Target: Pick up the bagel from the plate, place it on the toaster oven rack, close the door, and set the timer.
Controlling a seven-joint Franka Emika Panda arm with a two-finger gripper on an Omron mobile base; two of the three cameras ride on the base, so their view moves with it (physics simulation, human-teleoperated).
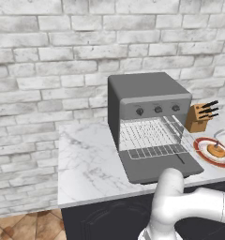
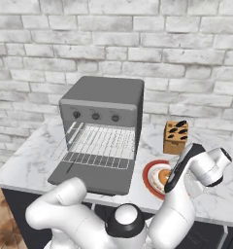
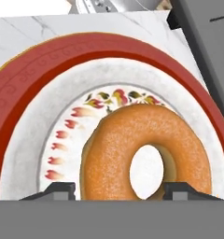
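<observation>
I see the bagel (image 3: 146,158) lying flat on the plate (image 3: 62,74), low and right of centre in the hand view, its hole showing white plate beneath. The gripper (image 3: 121,189) sits right over it: one finger tip (image 3: 55,190) stands just outside the bagel's left edge, the other at the right of its hole. Jaws stand apart; I cannot tell whether they touch the bagel.

In the left base view the plate is at the right edge of the picture, beside the toaster oven (image 1: 147,108). The door (image 1: 161,168) lies folded down flat, and the rack (image 1: 149,138) is bare and juts out of the cavity over it. A knife block (image 1: 198,117) stands behind the plate.
</observation>
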